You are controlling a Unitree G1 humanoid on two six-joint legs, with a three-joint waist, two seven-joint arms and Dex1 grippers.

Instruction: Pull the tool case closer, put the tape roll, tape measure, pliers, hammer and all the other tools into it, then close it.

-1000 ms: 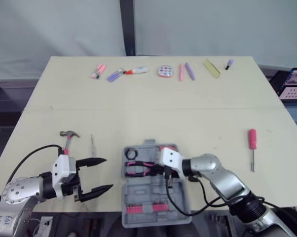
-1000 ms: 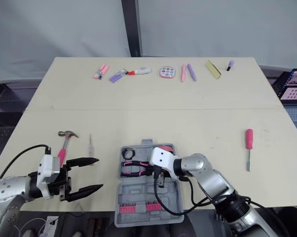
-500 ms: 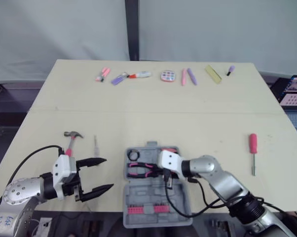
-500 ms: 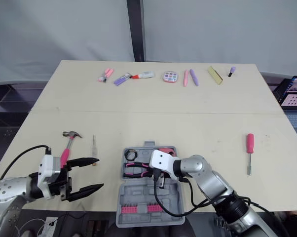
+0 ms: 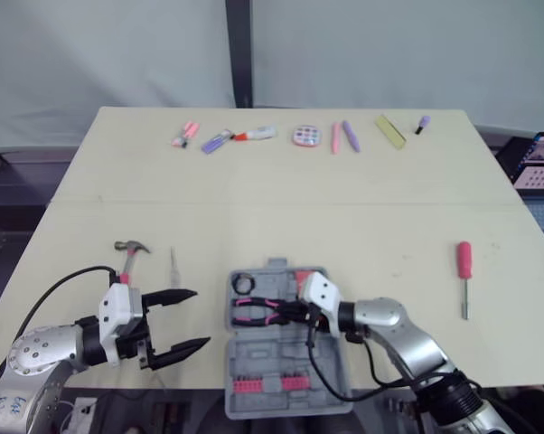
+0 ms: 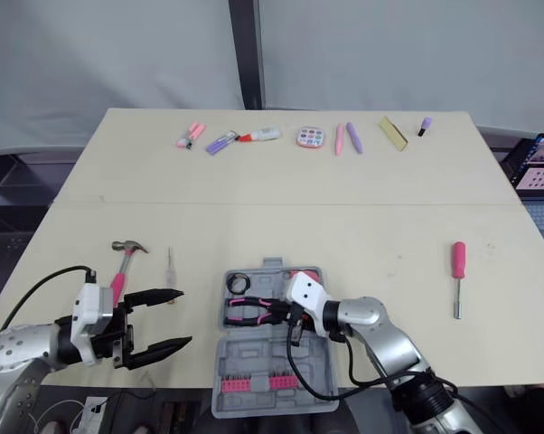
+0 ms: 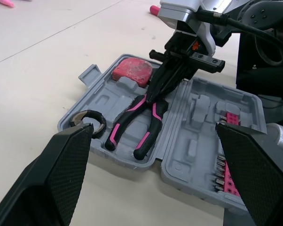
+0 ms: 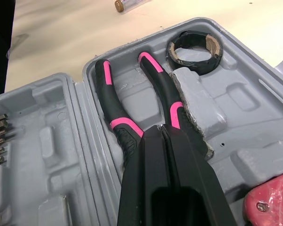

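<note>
The tool case (image 5: 263, 357) lies open at the near edge of the table (image 5: 344, 217), between the two arms, both halves flat. The pliers (image 8: 114, 123) rest in a moulded recess of the half farther from the robot, their pink-and-black handles pointing toward the robot's left. Just beside the handle ends sits the tape roll (image 8: 191, 36), a black ring in the corner pocket. The red tape measure (image 7: 132, 69) occupies the pocket next to the case's handle. A row of bits in a pink holder (image 5: 270, 383) fills the edge of the nearer half.

The right gripper (image 7: 154, 94) reaches into the case with its two black fingers pressed together – no gap shows between them – and their tips sit over the pliers' joint. Whether they actually pinch the pliers cannot be told.

The left gripper (image 5: 200, 316) hovers just left of the case with its fingers spread wide, holding nothing.

The hammer (image 5: 125, 262) lies on the table beyond the left gripper, with a slim pale tool (image 5: 173, 265) just beside it. A red screwdriver (image 5: 464, 262) lies well apart – far over on the robot's right.
</note>
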